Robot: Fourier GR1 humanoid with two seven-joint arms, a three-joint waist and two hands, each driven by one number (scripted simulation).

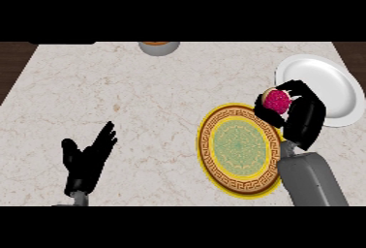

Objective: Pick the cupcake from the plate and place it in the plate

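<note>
The right hand has its fingers curled round the pink-topped cupcake, apparently lifted between the white plate and the patterned gold-rimmed plate, so carrying seems underway, next calling for lowering it onto the patterned plate and uncurling.

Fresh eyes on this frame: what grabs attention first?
First the patterned plate with its yellow rim, right of centre on the marble counter. Just above it, the right hand is curled round a pink-topped cupcake, between that plate and the white plate at the right edge. The left hand rests open at lower left.
</note>
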